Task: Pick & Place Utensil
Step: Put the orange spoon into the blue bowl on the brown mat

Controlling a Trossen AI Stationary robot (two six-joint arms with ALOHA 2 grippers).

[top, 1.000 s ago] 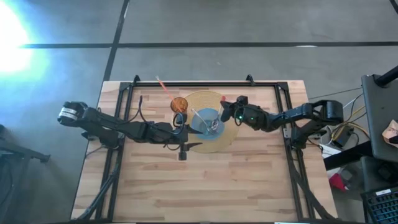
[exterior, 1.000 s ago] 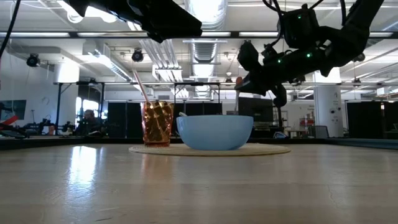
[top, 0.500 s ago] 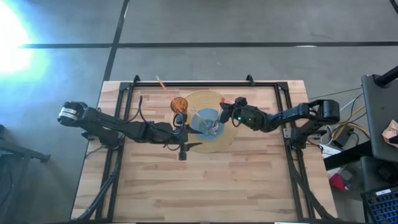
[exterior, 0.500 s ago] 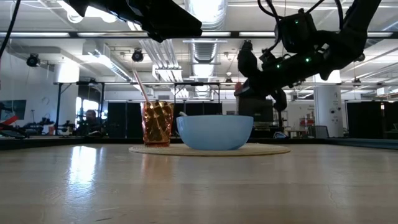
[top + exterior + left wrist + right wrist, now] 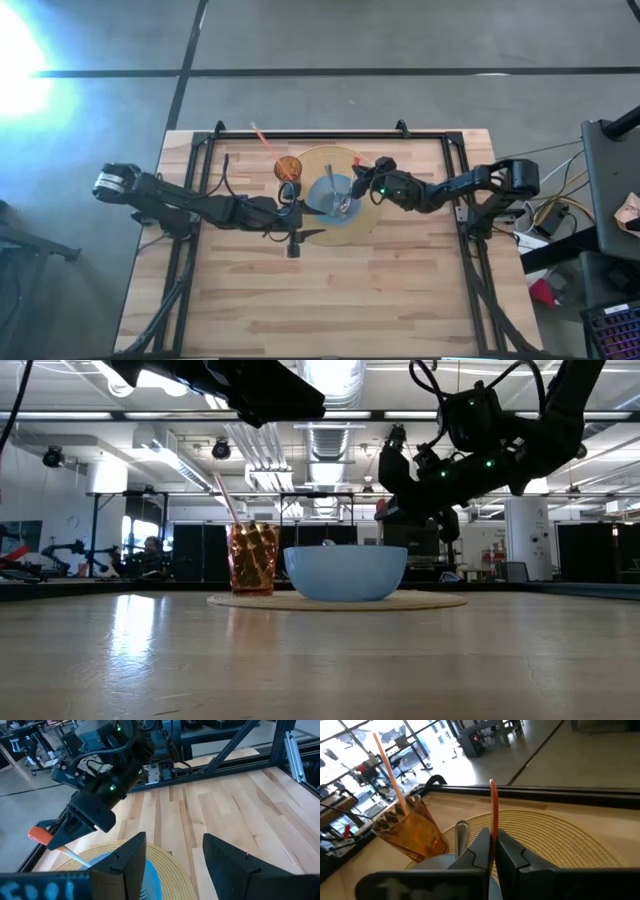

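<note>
A: Right gripper [image 5: 362,181] first. What are the fingers doing?

B: Clenched on the utensil [image 5: 493,810], thin orange handle pinched between the two dark fingers [image 5: 479,849]. Handle sticks up past the tips. In the high view the metal end [image 5: 341,203] sits inside the blue bowl [image 5: 322,208].

A: Fork or spoon?

B: Can't tell. Working end is mostly hidden by the bowl wall in the low view, too small from above. A grey rounded tip [image 5: 462,827] shows by the fingers in the right wrist view, but the shape isn't clear.

A: Left gripper?

B: Left gripper [image 5: 172,857] released, fingers spread w/ a clear gap, nothing between them. It's at the near left rim of the bowl, over the edge of the woven mat [image 5: 372,215]. Low view only shows its dark underside at the top of frame, tips in view.

A: Arm poses?

B: Right arm reaches in from the right side of the table [image 5: 400,290], stretched low, wrist tilted down toward the bowl; green lights on it. Left arm comes from the left edge, nearly straight, held well above the wood.

A: Other stuff?

B: Orange cup [image 5: 253,558] w/ a straw [image 5: 225,499], standing upright on the mat just left of the bowl, at its far side. Whether the two touch, can't tell. Bowl sits about mid-mat.
</note>
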